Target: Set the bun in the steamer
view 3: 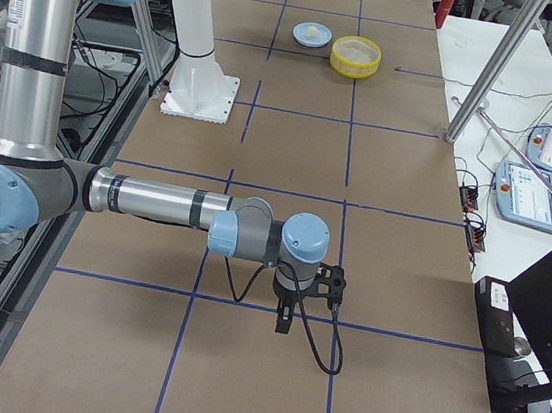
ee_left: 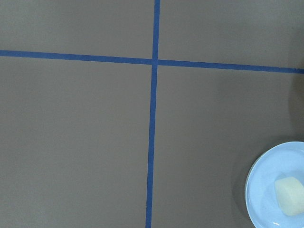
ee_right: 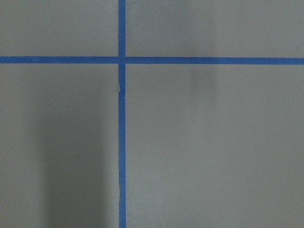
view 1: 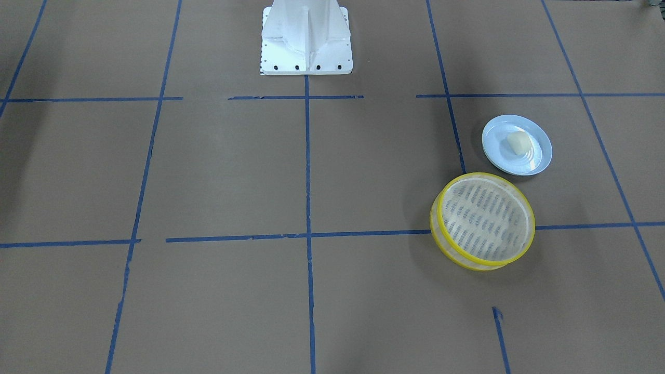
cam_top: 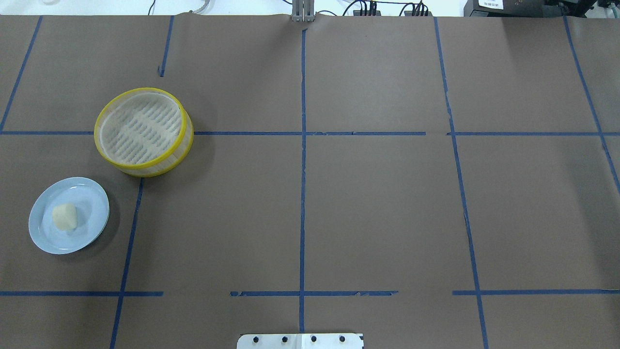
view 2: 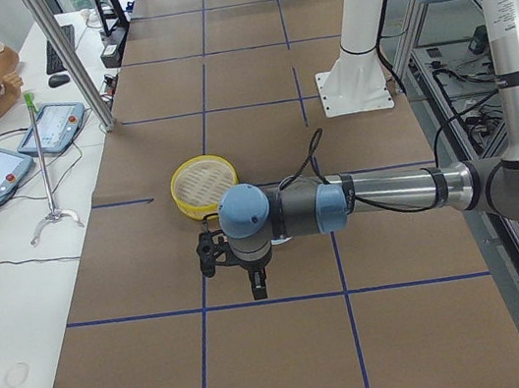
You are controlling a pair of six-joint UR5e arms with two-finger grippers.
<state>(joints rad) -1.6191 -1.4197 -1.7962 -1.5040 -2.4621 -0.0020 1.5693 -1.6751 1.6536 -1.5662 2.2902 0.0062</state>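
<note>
The cream-white bun (view 1: 518, 142) lies on a pale blue plate (view 1: 536, 157) on the robot's left side of the table; both also show in the overhead view (cam_top: 64, 216) and at the bottom right of the left wrist view (ee_left: 289, 195). The yellow-rimmed steamer (view 1: 486, 218) stands empty just beyond the plate (cam_top: 87, 194), a small gap apart. My left gripper (view 2: 258, 289) hangs above the table near the plate and shows only in the exterior left view. My right gripper (view 3: 282, 323) hangs far off on the other side. I cannot tell whether either is open or shut.
The table is covered in brown paper with a grid of blue tape lines (cam_top: 302, 145). The white robot base (view 1: 306, 39) stands at mid table edge. A person sits beside tablets (view 2: 54, 127) and a metal post at the far side.
</note>
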